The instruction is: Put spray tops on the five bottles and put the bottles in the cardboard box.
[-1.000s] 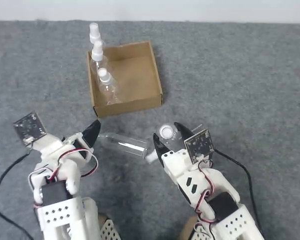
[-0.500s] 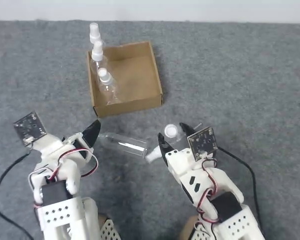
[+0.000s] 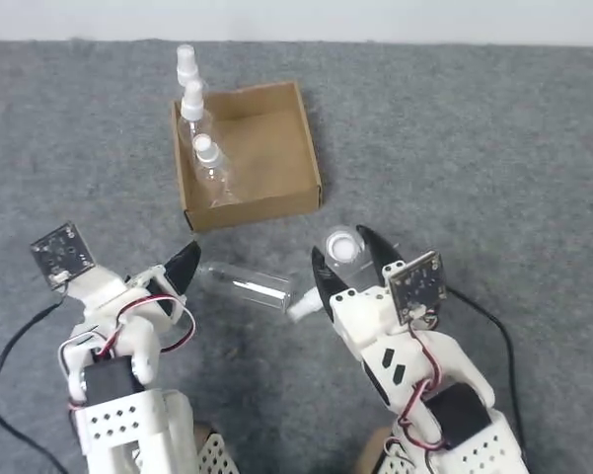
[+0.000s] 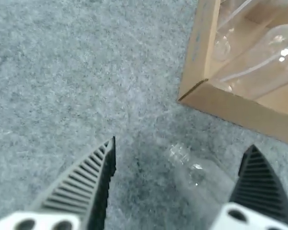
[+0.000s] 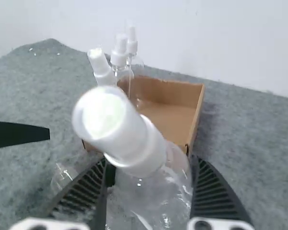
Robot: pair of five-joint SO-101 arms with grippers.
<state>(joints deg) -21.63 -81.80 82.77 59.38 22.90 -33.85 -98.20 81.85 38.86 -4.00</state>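
We hold a bottle (image 5: pixel 120 130) in the right claw (image 3: pixel 339 244), left claw (image 4: pixel 181 148) wide; clipping the box (image 3: pixel 257 210) wall could drop it.

I see grey carpet (image 3: pixel 493 148) carrying the box (image 3: pixel 276 202) at upper centre, with a capless bottle (image 3: pixel 245 283) lying just below it.
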